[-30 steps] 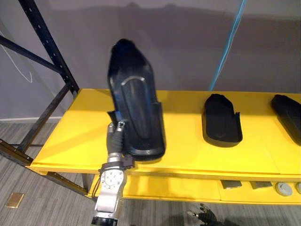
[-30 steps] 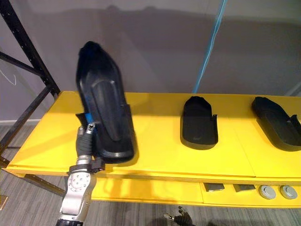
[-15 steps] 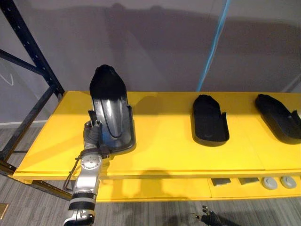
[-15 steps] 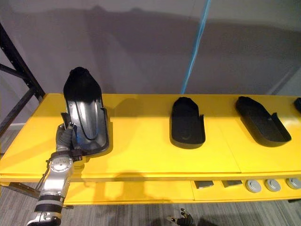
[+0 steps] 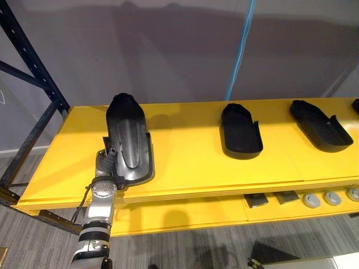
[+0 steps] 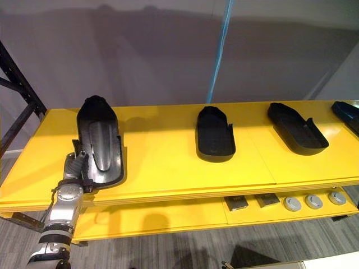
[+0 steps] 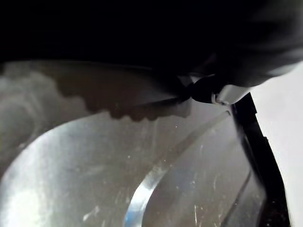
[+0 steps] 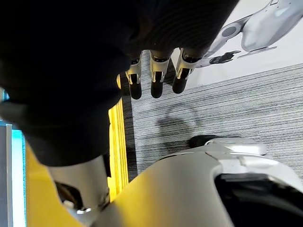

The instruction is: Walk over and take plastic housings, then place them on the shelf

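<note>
A long black plastic housing [image 5: 130,143] lies hollow side up on the left part of the yellow shelf [image 5: 190,162]. My left hand [image 5: 107,162] is at its near end, fingers curled on the rim. In the left wrist view the housing's glossy inside [image 7: 118,179] sits right under a dark fingertip [image 7: 206,90]. Two more black housings [image 5: 240,130] [image 5: 320,117] lie further right on the shelf, and a third [image 6: 348,115] shows at the right edge. My right hand [image 8: 156,71] hangs beside the shelf over the floor, fingers relaxed and holding nothing.
A dark steel rack upright [image 5: 33,73] with braces stands at the shelf's left end. A blue strap [image 5: 241,39] hangs against the grey wall behind. On the lower yellow level sit small dark blocks [image 5: 255,199] and grey round parts [image 5: 331,197].
The housing in my left hand has gone from standing tilted up to lying flat on the shelf. The camera has shifted, bringing more of the shelf's right side into view.
</note>
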Available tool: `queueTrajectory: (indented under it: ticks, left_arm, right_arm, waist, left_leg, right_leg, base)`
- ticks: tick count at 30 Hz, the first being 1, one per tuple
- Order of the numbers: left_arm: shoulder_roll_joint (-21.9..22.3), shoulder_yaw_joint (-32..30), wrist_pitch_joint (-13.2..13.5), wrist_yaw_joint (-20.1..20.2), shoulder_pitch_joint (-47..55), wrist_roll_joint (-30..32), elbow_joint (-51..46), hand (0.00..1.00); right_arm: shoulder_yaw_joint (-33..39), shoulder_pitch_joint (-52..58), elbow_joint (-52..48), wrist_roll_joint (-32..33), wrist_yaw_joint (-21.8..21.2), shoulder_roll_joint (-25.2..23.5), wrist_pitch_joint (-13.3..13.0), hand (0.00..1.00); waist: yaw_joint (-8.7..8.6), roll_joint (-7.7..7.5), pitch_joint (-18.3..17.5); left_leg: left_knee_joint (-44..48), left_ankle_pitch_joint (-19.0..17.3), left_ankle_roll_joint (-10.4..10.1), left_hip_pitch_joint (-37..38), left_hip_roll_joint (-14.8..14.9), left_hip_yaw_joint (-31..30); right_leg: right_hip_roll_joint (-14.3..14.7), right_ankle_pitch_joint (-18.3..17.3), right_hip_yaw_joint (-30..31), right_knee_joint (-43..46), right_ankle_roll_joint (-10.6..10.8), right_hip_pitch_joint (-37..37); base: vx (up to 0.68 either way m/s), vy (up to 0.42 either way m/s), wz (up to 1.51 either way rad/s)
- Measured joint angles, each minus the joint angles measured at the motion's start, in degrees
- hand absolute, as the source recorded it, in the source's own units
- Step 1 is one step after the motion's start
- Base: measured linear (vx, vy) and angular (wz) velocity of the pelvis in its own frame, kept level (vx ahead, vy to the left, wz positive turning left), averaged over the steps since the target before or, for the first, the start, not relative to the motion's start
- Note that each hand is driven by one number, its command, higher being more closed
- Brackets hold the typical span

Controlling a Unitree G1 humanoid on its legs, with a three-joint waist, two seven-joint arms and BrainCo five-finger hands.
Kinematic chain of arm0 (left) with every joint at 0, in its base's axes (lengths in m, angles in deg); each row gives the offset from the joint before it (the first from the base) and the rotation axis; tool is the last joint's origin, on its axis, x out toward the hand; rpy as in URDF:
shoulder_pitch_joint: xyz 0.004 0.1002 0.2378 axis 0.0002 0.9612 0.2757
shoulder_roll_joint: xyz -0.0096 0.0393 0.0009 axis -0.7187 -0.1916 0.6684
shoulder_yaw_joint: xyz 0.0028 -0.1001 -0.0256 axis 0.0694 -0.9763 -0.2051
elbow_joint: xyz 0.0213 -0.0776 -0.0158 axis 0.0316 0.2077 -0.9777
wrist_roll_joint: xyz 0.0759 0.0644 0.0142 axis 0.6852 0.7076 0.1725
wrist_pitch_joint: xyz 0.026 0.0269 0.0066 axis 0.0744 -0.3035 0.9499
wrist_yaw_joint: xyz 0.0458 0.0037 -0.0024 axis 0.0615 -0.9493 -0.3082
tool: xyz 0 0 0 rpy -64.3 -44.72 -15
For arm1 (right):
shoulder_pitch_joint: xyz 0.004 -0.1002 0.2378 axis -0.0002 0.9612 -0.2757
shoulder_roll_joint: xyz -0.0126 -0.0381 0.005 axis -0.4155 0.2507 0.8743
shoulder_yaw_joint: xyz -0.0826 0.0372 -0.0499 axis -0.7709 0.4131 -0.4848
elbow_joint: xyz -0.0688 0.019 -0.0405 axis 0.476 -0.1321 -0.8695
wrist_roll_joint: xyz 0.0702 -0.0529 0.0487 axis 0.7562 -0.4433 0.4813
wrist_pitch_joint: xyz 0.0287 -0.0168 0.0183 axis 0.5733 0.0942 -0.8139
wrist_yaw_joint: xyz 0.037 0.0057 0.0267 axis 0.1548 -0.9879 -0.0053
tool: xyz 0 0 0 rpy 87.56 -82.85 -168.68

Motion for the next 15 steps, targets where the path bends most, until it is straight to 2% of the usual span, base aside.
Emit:
queueTrajectory:
  ticks: [4, 5, 9, 15]
  left_arm:
    - [-0.7, -1.5, 0.1, -0.1, -1.6, 0.1, 1.6, 1.00]
    - [-1.6, -1.7, 0.0, -0.2, -3.0, 0.0, 3.4, 0.00]
    - [-5.1, -1.7, 0.1, -0.4, -5.8, 2.1, 6.3, 0.00]
    - [-6.1, -1.1, 0.2, 0.0, -8.8, 2.4, 7.8, 0.00]
  right_arm:
    - [0.0, 0.0, 0.0, 0.0, 0.0, 0.1, 0.0, 0.00]
    - [-0.1, 0.0, 0.0, -0.1, 0.0, 0.2, 0.0, 0.00]
    - [-0.1, -0.2, 0.0, 0.0, -0.1, 0.2, -0.2, 0.00]
    - [-1.3, -0.4, -0.5, 0.0, 0.0, 0.2, -0.9, 0.00]
  waist:
    - [-0.01, -0.10, 0.1]
    - [-0.03, -0.15, 0.1]
    - [-0.14, -0.48, 1.0]
    - [-0.27, -1.01, 2.1]
  left_leg:
    - [0.2, -0.2, -0.2, 0.1, 0.0, 0.1]
    - [0.2, -0.3, -0.3, 0.2, 0.0, 0.2]
    - [0.2, -0.4, -0.6, 0.4, 0.4, 1.0]
    - [0.2, -0.5, -0.6, 0.6, 0.4, 1.4]
  right_leg:
    - [0.1, 0.7, 0.0, -1.4, 0.1, 0.9]
    - [0.2, 0.8, 0.0, -1.7, 0.1, 1.2]
    - [0.6, 0.8, 0.6, -1.7, 0.0, 1.4]
    - [0.5, 0.9, 1.2, -1.7, -0.1, 1.1]
  base:
    - [0.08, 0.003, 0.00]
    - [0.08, -0.002, -0.01]
    - [0.05, -0.002, -0.09]
    - [-0.03, 0.015, -0.05]
